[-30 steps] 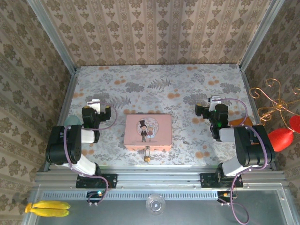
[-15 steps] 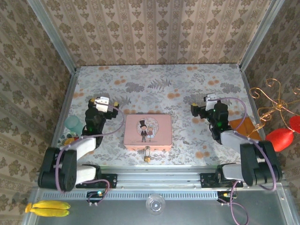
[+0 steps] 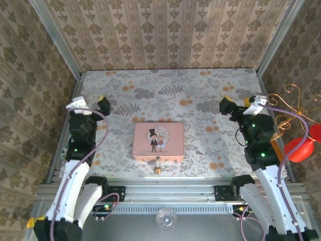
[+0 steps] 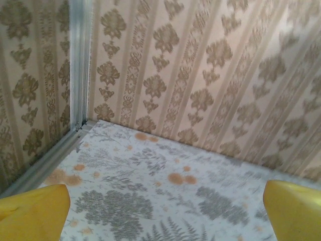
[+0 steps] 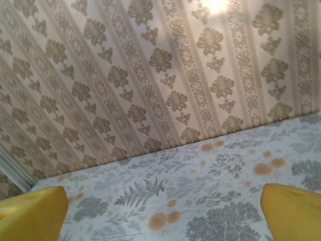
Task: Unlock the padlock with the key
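Observation:
The tiny brass padlock [image 3: 157, 166] hangs at the front edge of the pink illustrated box [image 3: 158, 140], which sits mid-table. I cannot make out a key. My left gripper [image 3: 96, 104] is raised left of the box, well apart from it. In the left wrist view the left gripper [image 4: 165, 213] is open, its yellow fingertips [image 4: 32, 211] spread wide over bare floral tabletop. My right gripper [image 3: 229, 104] hovers right of the box; in the right wrist view the right gripper [image 5: 163, 213] is open too, with nothing between its yellow fingertips [image 5: 293, 208].
Patterned walls enclose the table on three sides. A red object [image 3: 296, 148] and copper wire [image 3: 291, 108] lie in front of the right wall. A clear dome [image 3: 166, 218] rests on the near rail, with a yellow banana-like thing [image 3: 31, 221] at the bottom left.
Both arms have unfolded and risen from their low tucked poses. The left gripper swung out to the left and the right gripper out to the right, away from the box.

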